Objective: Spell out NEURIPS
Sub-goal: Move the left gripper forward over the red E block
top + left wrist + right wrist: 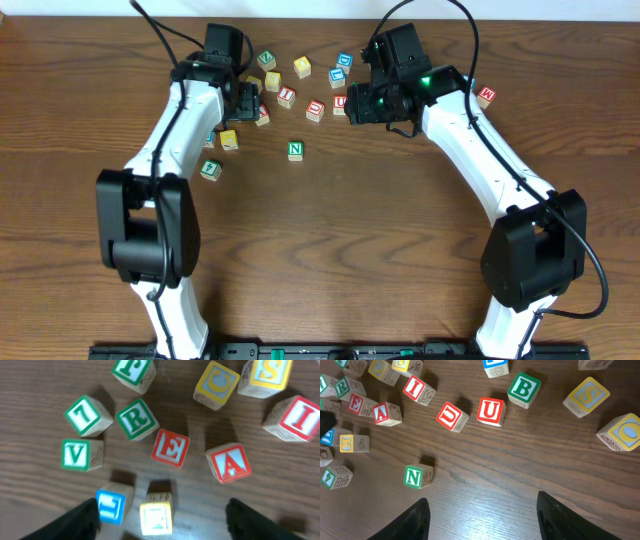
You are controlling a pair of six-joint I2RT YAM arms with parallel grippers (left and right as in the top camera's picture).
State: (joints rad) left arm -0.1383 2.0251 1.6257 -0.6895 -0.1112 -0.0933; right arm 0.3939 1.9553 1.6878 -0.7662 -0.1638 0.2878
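E cube [171, 448], red, lies just ahead of the spread left tool [161, 510], while the right tool [482, 500], also spread, hovers nearer N [413, 476].

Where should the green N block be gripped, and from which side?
Come straight down on the green N block and pinch two opposite side faces. It sits flat and alone, with nothing touching any side.

My left arm [170, 125] and right arm [480, 145] are white rounded links joined by bulky black housings, with thin black cables [474, 45] looping off each wrist. I see green lights [426, 80] on the right wrist. The left claw [165, 525] and right claw [482, 520] have matte black fingers.
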